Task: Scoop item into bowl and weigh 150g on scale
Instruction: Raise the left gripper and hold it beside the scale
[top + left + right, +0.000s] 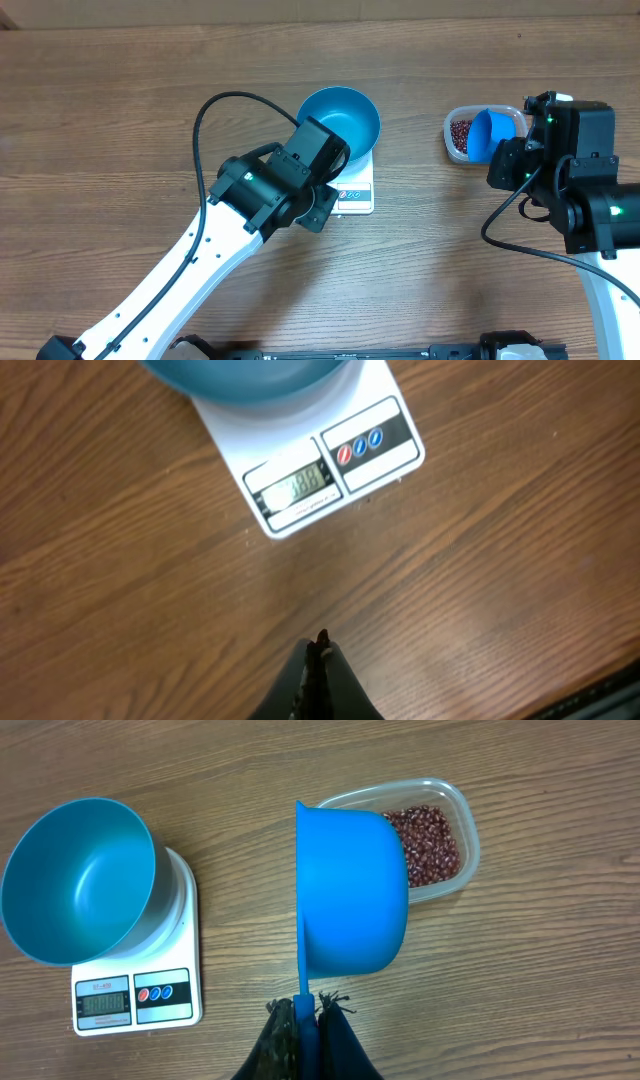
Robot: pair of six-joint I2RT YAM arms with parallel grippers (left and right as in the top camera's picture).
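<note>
left arm: comes in from the near left on a long diagonal, black wrist parked over the near-left corner of the scale

left gripper (318, 647): fingers pressed together with nothing between them, tips pointing down at the brown wood-grain table (520, 560), just on the near side of the scale

right arm: stands at the right edge of the scene, wrist bent in toward the tub from its near-right side

right gripper (308, 1012): clamped on the thin handle of the small bright blue plastic scoop (352, 890)

scoop pose: up off the table and tipped on its side, rim edge-on and the rounded back showing in the right wrist view, hanging over the tub and hiding part of it

small dark red-brown beans (432, 842): loose layer in the clear rectangular plastic tub (466, 820), which sits on the table well to the right of the scale

round deep bright blue bowl (76, 880): upright on the scale's platform, about as wide as the scale, its inside showing smooth blue all the way down

small white square kitchen scale (136, 1002): mid-table, display strip and red and blue buttons along its near edge, sticking out from under the bowl

display: lit up, but honestly the digits are too blurry for me to read
</note>
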